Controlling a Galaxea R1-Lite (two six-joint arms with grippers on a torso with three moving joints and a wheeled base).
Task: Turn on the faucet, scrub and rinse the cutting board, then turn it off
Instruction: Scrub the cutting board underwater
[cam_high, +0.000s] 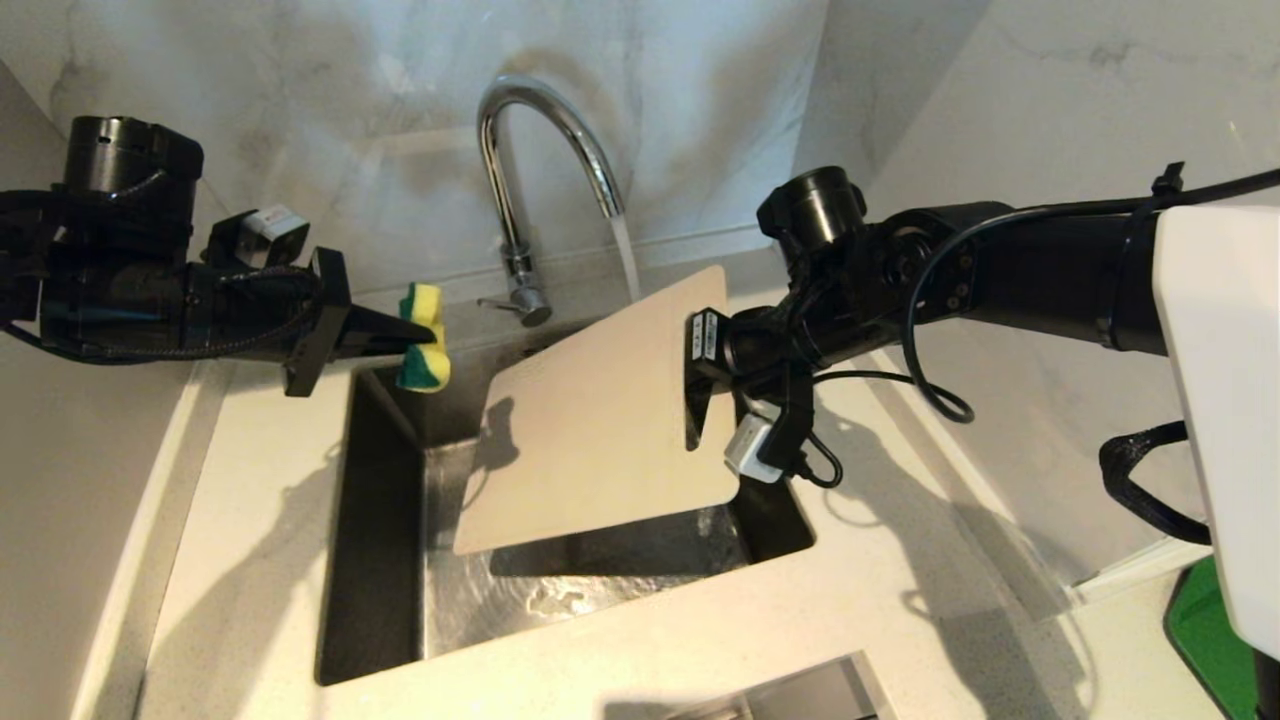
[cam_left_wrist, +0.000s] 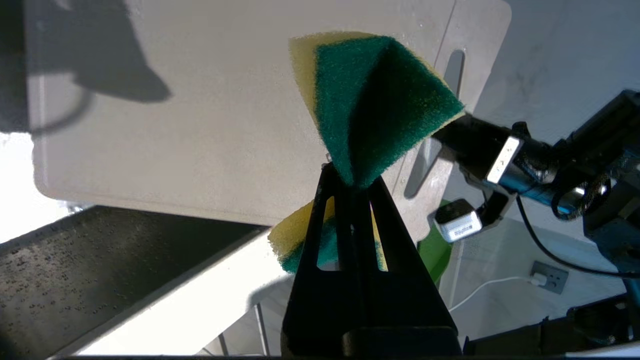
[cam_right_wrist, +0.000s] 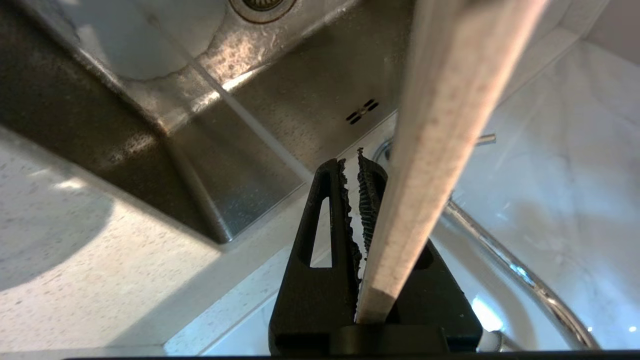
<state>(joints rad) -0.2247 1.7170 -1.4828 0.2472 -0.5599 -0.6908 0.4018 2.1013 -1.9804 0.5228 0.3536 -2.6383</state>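
Over the steel sink (cam_high: 380, 560), the right end effector (cam_high: 697, 385) pinches the cutting board (cam_high: 600, 420) by its right short edge and holds it tilted, the far corner raised toward the faucet (cam_high: 545, 160). Water (cam_high: 625, 255) runs from the spout and passes behind the board's upper edge. At the sink's back left corner, the left end effector (cam_high: 415, 335) is pressed together on a yellow-and-green sponge (cam_high: 424, 338), squeezed at its middle and held apart from the board. The pale tabletop (cam_high: 250, 500) surrounds the sink.
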